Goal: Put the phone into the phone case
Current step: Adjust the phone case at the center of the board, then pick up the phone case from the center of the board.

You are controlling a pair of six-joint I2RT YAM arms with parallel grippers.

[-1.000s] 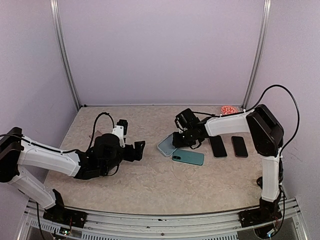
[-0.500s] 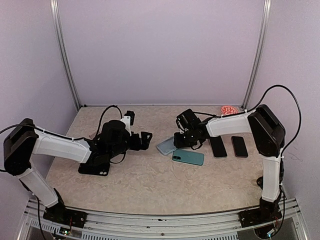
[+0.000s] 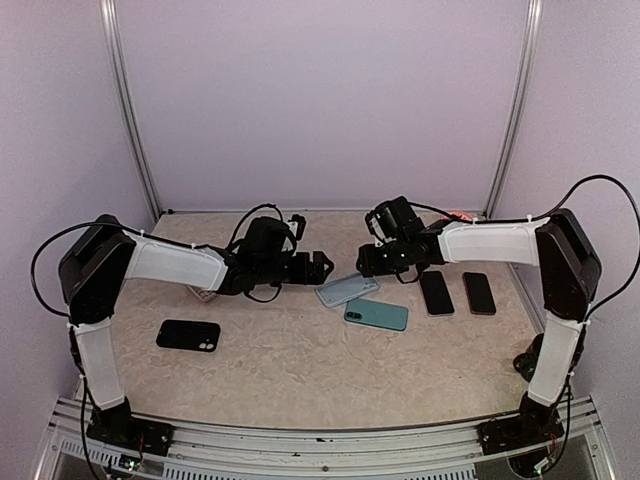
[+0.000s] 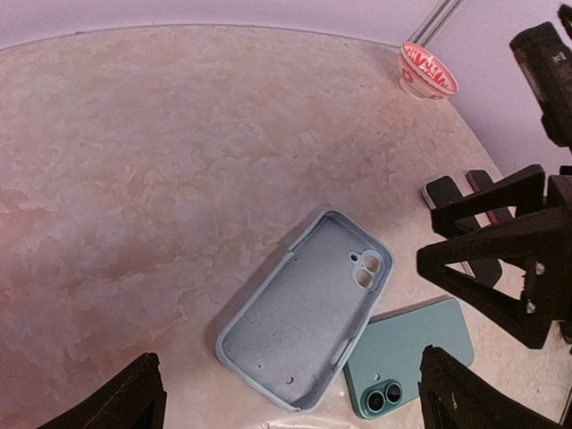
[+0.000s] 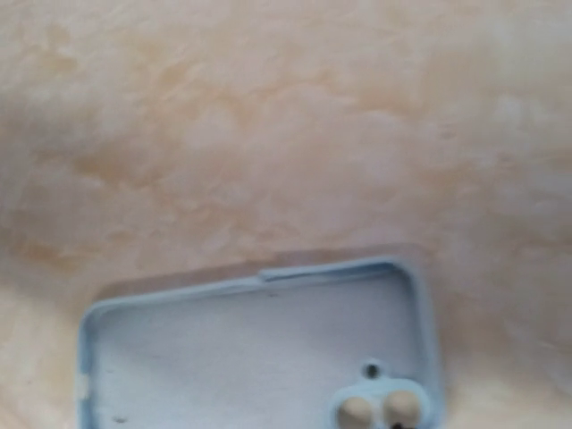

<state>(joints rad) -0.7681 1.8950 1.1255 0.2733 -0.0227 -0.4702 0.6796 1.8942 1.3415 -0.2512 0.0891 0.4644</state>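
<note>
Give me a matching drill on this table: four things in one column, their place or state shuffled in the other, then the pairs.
1. phone case
2. teal phone
3. lone black phone
4. red bowl

a. far right corner
b. near left of the table
c. hollow side up, empty
d. camera side up, beside the case

Pairs: 1-c; 2-d; 3-b; 4-a

A high camera at the near edge overlooks the whole table (image 3: 300, 370). Both wrist cameras face the blue case (image 4: 308, 317), the right much closer.
</note>
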